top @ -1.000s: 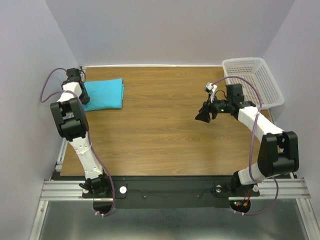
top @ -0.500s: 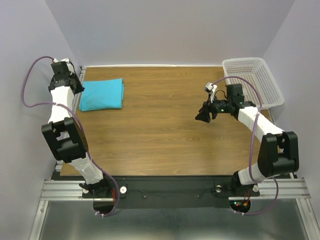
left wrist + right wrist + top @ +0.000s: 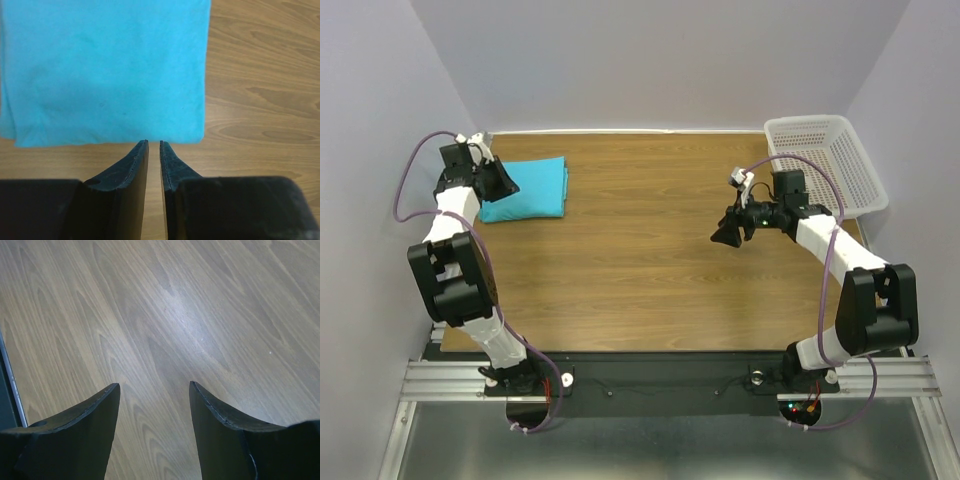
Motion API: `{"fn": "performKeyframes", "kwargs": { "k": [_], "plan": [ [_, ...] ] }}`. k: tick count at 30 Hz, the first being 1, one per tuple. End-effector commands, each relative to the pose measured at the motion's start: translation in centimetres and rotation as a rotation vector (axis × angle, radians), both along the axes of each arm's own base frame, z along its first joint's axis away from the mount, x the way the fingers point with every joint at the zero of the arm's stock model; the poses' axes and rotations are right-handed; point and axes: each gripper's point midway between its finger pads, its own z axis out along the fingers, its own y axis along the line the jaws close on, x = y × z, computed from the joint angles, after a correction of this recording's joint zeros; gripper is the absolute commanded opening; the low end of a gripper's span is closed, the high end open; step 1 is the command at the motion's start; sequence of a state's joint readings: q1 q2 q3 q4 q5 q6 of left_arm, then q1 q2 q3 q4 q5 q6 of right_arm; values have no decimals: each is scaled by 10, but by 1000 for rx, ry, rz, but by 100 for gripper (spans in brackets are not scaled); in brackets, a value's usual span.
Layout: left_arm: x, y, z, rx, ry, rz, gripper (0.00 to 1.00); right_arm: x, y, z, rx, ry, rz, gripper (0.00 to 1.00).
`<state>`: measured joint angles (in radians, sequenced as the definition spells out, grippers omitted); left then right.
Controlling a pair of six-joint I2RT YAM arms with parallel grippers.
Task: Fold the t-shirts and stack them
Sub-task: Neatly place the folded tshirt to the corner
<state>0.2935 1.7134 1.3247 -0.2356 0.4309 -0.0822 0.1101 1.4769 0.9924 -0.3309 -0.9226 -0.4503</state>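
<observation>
A folded turquoise t-shirt (image 3: 532,188) lies flat at the table's far left; in the left wrist view the t-shirt (image 3: 105,70) fills the upper left. My left gripper (image 3: 506,183) hovers at the shirt's left edge. Its tips (image 3: 154,142) point at the hem, with a narrow gap between the jaws and only bare wood showing in it. My right gripper (image 3: 725,234) hangs over the middle right of the table. It stands open (image 3: 154,385) above bare wood and holds nothing.
A white perforated basket (image 3: 850,172) stands at the far right corner, just behind the right arm. The wooden table (image 3: 640,270) runs between the two arms. Walls close in on the left, back and right.
My left gripper has swung from the far left corner back to the shirt's left edge, and its jaws have narrowed. The right arm has not moved.
</observation>
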Motion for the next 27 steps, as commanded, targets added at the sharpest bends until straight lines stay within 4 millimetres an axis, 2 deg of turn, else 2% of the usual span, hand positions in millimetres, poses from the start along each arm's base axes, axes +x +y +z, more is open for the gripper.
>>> {"fn": "performKeyframes", "kwargs": {
  "k": [1,4,5,6,7,8,9,10,11,13,14,15,16,18,20,24,27],
  "plan": [
    [7,-35,19,-64,-106,-90,27,-1,-8,4,-16,-53,-7,63],
    [-4,-54,30,-82,-157,-124,26,2,-13,8,-32,-75,-27,63],
    [-15,-59,38,-78,-187,-131,26,5,-16,13,-44,-95,-49,63],
    [-18,-63,48,-68,-228,-137,26,6,-18,17,-50,-101,-65,64],
    [-22,-63,57,-56,-267,-130,28,8,-20,21,-59,-112,-81,65],
    [-37,-62,69,-32,-311,-109,29,11,-25,27,-81,-136,-121,66],
    [-40,-60,80,-11,-361,-95,32,12,-29,29,-86,-123,-157,70],
    [-47,-59,86,6,-387,-80,35,14,-33,32,-97,-125,-190,71],
    [-60,-58,100,31,-445,-58,42,18,-41,35,-118,-122,-251,74],
    [-73,-58,109,42,-495,-43,52,21,-50,40,-136,-129,-318,79],
    [-85,-59,115,50,-531,-34,63,26,-61,40,-169,-131,-387,80],
    [-89,-59,117,44,-548,-22,71,29,-67,45,-168,-121,-448,85],
    [-98,-57,116,47,-562,7,84,34,-79,49,-196,-133,-521,86],
    [-104,-56,115,31,-568,37,94,35,-90,56,-196,-133,-599,90],
    [-110,-60,110,24,-560,21,96,35,-105,69,-202,-164,-693,99],
    [-116,-68,98,16,-508,-31,96,33,-124,91,-143,-167,-875,100],
    [-122,-70,99,28,-517,-42,96,34,-140,99,-90,-146,-1042,100]
  ]
}}
